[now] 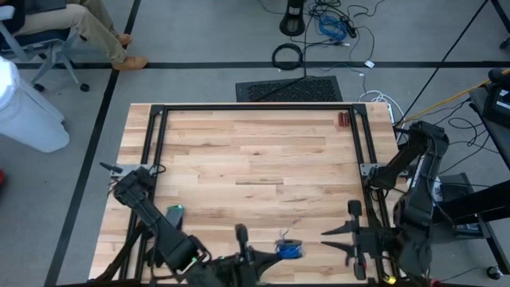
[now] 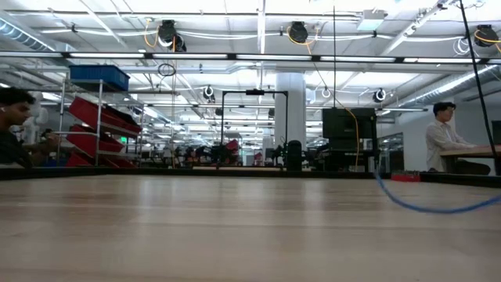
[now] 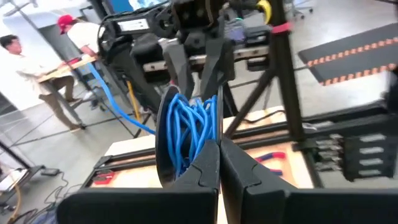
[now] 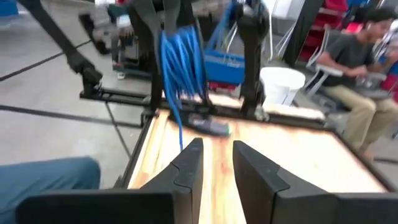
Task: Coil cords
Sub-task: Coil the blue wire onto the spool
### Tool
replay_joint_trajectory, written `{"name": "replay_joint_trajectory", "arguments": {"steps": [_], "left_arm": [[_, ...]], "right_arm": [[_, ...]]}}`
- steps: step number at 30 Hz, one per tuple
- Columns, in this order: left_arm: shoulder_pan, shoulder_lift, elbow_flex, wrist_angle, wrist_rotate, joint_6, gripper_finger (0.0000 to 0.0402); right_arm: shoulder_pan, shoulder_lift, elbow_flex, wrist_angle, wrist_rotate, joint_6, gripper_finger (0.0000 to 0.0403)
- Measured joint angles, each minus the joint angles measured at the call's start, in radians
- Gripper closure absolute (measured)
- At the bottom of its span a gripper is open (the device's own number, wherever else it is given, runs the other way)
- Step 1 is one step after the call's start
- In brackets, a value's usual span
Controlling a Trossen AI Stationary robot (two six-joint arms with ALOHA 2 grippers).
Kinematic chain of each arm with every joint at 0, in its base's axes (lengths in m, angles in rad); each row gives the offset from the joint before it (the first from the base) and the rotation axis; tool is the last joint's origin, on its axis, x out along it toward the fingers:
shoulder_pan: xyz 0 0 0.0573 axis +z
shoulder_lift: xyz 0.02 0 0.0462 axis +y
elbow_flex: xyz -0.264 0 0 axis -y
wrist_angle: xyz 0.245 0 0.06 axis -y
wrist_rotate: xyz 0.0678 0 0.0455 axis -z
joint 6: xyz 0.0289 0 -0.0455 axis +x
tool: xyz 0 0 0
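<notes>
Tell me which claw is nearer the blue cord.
Left. The left claw is shut on the blue cord, holding the coil off the table. The right claw stands open and apart from it, facing the hanging coil.

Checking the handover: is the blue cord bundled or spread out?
Bundled: the cord hangs in tight loops in the shut left gripper, a tail trailing below.

Blue cord (image 3: 189,134); dark fingers (image 3: 199,171); pale striped wood table (image 1: 255,159).
</notes>
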Motion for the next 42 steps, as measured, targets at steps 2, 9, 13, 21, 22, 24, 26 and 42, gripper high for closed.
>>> {"name": "replay_joint_trajectory", "arguments": {"steps": [2, 9, 13, 21, 22, 24, 26, 42], "left_arm": [[-0.018, -0.008, -0.001, -0.012, -0.010, 0.000, 0.0401], [-0.054, -0.025, 0.000, -0.013, -0.045, 0.025, 0.0401], [-0.060, -0.024, 0.000, -0.019, -0.064, 0.025, 0.0401], [-0.063, -0.023, 0.000, -0.027, -0.071, 0.025, 0.0401], [-0.063, -0.023, 0.000, -0.027, -0.071, 0.026, 0.0401], [-0.064, -0.023, 0.000, -0.027, -0.071, 0.025, 0.0401], [-0.065, -0.023, 0.000, -0.025, -0.075, 0.026, 0.0402], [-0.067, -0.023, 0.000, -0.026, -0.083, 0.026, 0.0402]], "right_arm": [[0.014, 0.025, 0.000, -0.050, 0.005, 0.078, 0.0328], [-0.017, 0.143, 0.000, -0.021, -0.019, 0.153, 0.0328], [-0.078, 0.206, 0.000, 0.081, -0.137, 0.075, 0.0328], [-0.170, 0.226, 0.000, 0.164, -0.188, 0.053, 0.0328], [-0.170, 0.226, 0.000, 0.174, -0.195, 0.052, 0.0328], [-0.172, 0.226, 0.000, 0.178, -0.214, 0.052, 0.0327], [-0.173, 0.226, 0.000, 0.178, -0.219, 0.052, 0.0327], [-0.167, 0.225, 0.000, 0.179, -0.265, 0.041, 0.0327]]}}
